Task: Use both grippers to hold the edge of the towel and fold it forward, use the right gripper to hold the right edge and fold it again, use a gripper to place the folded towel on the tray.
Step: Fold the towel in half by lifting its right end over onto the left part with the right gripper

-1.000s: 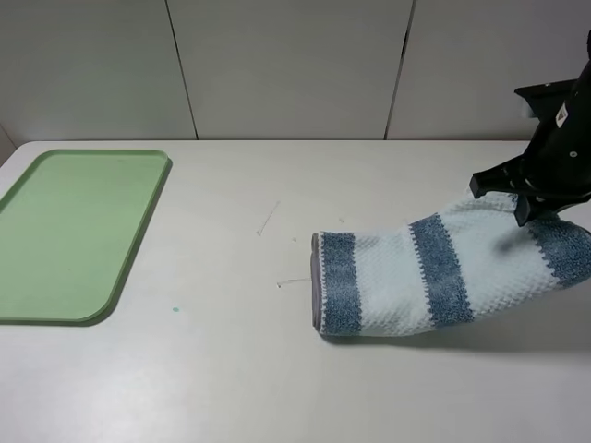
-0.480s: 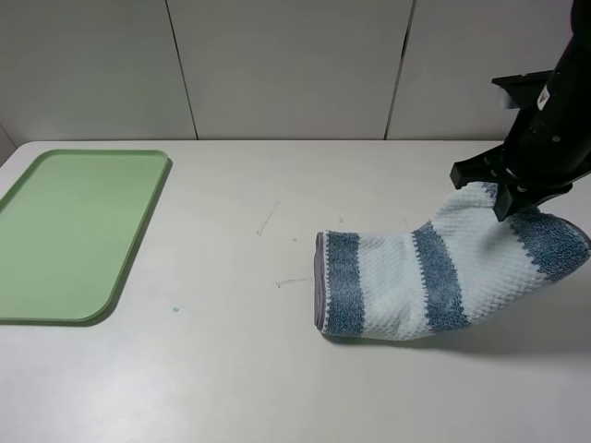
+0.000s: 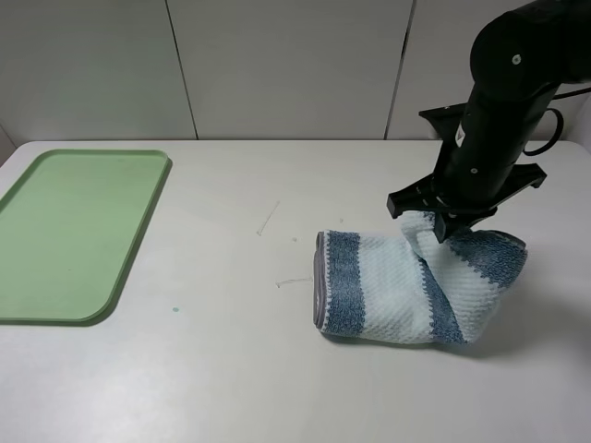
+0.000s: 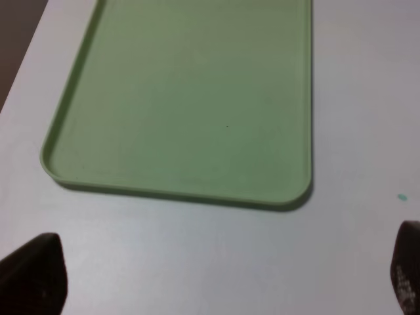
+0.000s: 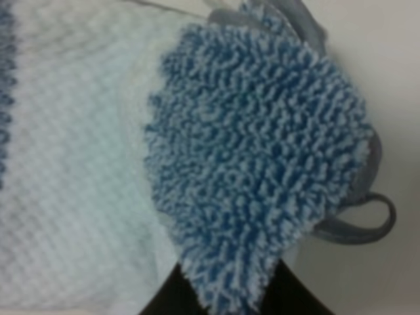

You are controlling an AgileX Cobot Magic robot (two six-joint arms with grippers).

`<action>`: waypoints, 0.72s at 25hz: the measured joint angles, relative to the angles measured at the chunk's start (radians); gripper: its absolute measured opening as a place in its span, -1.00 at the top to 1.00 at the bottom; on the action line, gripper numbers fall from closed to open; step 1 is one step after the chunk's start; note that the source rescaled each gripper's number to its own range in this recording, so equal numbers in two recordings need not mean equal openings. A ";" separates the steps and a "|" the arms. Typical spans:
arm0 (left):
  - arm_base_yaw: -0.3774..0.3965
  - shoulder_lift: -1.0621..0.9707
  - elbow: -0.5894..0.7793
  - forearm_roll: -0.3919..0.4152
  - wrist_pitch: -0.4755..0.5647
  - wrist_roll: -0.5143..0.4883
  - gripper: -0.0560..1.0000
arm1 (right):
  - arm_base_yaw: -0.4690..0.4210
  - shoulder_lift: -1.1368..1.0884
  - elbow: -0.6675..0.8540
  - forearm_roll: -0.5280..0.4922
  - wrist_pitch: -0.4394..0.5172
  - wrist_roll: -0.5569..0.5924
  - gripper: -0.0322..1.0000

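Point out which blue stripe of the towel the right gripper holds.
On the towel, the right-end stripe, lifted and folded over in the right gripper; the left-end stripe lies flat on the table.

Striped towel mid-fold, green tray well apart to its left.
Pale blue waffle weave with dark blue terry bands, left part lying flat, right end raised and curled back over it; shallow, round-cornered, lying flat.

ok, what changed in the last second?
The right gripper, shut on the striped towel at its right edge, carried that edge leftward, doubling that end back over the rest. The towel's left end and the green tray stayed put.
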 joint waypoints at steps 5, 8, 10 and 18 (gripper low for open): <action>0.000 0.000 0.000 0.000 0.000 0.000 -0.98 | 0.028 0.018 0.000 0.016 -0.043 0.047 0.80; 0.000 0.000 0.000 0.000 0.000 0.000 -0.98 | 0.028 0.018 0.000 0.031 -0.057 0.054 0.80; 0.000 0.000 0.000 0.000 0.000 0.000 -0.98 | 0.028 0.018 0.000 0.043 -0.065 0.059 0.80; 0.000 0.000 0.000 0.000 0.000 0.000 -0.98 | 0.028 0.018 0.000 0.060 -0.071 0.082 0.80</action>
